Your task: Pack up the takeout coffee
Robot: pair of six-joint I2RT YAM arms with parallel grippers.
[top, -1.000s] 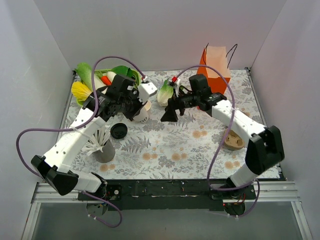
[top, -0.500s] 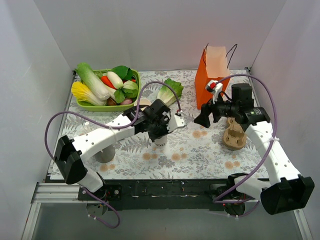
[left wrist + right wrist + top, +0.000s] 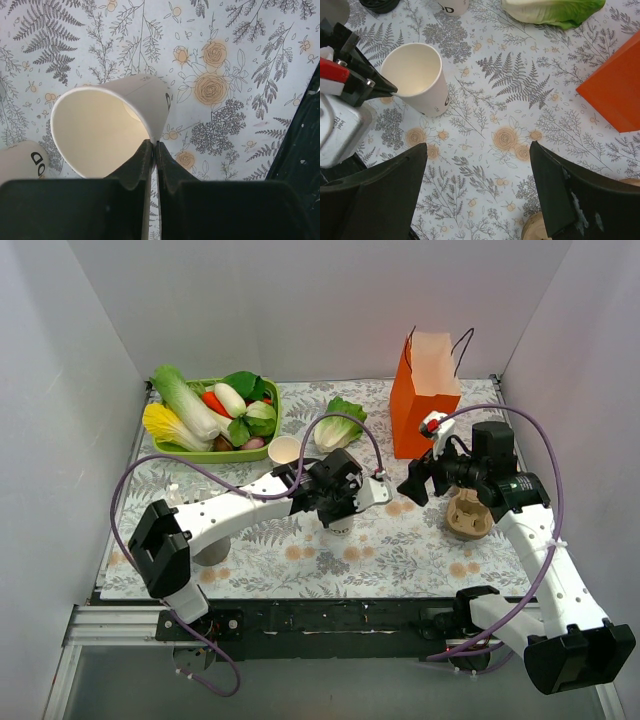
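Observation:
My left gripper (image 3: 341,510) is shut on the rim of a white paper cup (image 3: 340,527) with a bare open rim, slightly tilted, at the middle of the table. The pinch shows in the left wrist view (image 3: 154,145), with the cup (image 3: 107,130) empty inside. The right wrist view shows the same cup (image 3: 417,77). A second bare-rimmed white cup (image 3: 285,450) stands behind it. No cup with a black lid is in view. My right gripper (image 3: 413,485) is open and empty, right of the held cup and in front of the orange paper bag (image 3: 425,395); its jaws (image 3: 477,146) stand wide apart.
A black round lid (image 3: 380,4) lies at the top edge of the right wrist view. A green tray of vegetables (image 3: 175,448) is at the back left, a lettuce (image 3: 340,425) behind centre. A cardboard cup carrier sits under my right arm, a grey cup (image 3: 208,548) at front left.
My left gripper has carried the open cup from the back left to the middle of the table. My right gripper has drawn back to the right, near the bag.

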